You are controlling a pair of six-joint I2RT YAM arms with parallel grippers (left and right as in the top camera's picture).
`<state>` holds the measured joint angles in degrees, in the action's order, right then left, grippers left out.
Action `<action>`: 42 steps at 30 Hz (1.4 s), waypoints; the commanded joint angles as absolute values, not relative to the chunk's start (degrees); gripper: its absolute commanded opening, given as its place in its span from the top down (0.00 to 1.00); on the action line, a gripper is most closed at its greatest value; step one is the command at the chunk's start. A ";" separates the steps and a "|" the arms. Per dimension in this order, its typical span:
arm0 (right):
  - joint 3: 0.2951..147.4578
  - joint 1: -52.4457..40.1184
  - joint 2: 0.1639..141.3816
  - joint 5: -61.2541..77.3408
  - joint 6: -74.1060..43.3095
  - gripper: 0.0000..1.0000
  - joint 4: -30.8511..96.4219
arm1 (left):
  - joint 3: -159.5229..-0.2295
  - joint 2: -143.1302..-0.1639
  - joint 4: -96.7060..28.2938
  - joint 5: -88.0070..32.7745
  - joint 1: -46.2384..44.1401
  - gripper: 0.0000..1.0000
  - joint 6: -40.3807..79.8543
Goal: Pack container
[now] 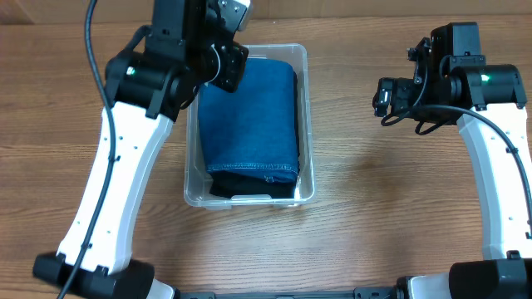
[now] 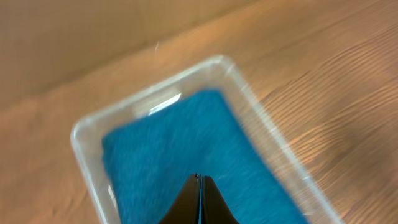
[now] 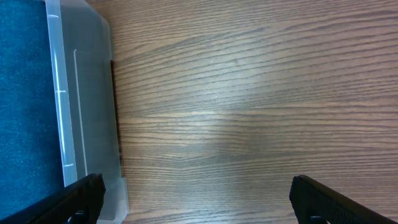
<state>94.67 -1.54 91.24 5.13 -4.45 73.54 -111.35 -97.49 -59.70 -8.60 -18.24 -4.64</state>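
The clear plastic container (image 1: 306, 124) sits at the table's centre left. A folded blue denim cloth (image 1: 253, 116) lies on top inside it, with a dark cloth (image 1: 249, 188) showing beneath at the near end. My left gripper (image 1: 229, 71) hovers over the container's far left corner, shut and empty; in the left wrist view its closed fingers (image 2: 200, 186) point over the blue cloth (image 2: 180, 143) inside the container (image 2: 84, 155). My right gripper (image 1: 384, 98) is open and empty over bare table to the right; the right wrist view shows the container wall (image 3: 87, 93) at the left.
The wooden table (image 1: 391, 191) spreads around the container. The two arm bases stand at the near edge, left and right.
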 commanded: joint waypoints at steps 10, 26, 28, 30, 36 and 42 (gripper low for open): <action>94.54 -1.52 90.54 5.23 -4.34 0.00 73.45 | -101.23 -128.90 -72.03 -5.08 -22.00 0.96 6.42; 94.56 -7.75 90.56 9.87 3.79 0.00 65.87 | -105.97 -97.14 -68.34 3.42 -8.99 0.00 11.92; 94.56 -10.07 90.76 8.05 5.96 0.00 62.87 | -105.97 -95.90 -67.11 3.18 -5.54 0.00 12.84; 94.56 -11.81 90.78 5.61 6.48 0.00 59.68 | -105.97 -95.77 -66.76 2.92 -2.74 0.00 14.68; 94.56 -13.02 90.72 5.69 6.17 0.00 54.87 | -105.97 -95.77 -69.71 1.85 2.72 0.00 13.56; 94.21 -12.47 85.47 6.04 3.44 0.00 59.94 | -105.03 -86.85 -71.57 3.79 2.98 0.00 13.19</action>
<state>94.37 -12.78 91.05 6.55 4.89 59.59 -105.84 -94.87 -71.37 2.92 3.01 13.43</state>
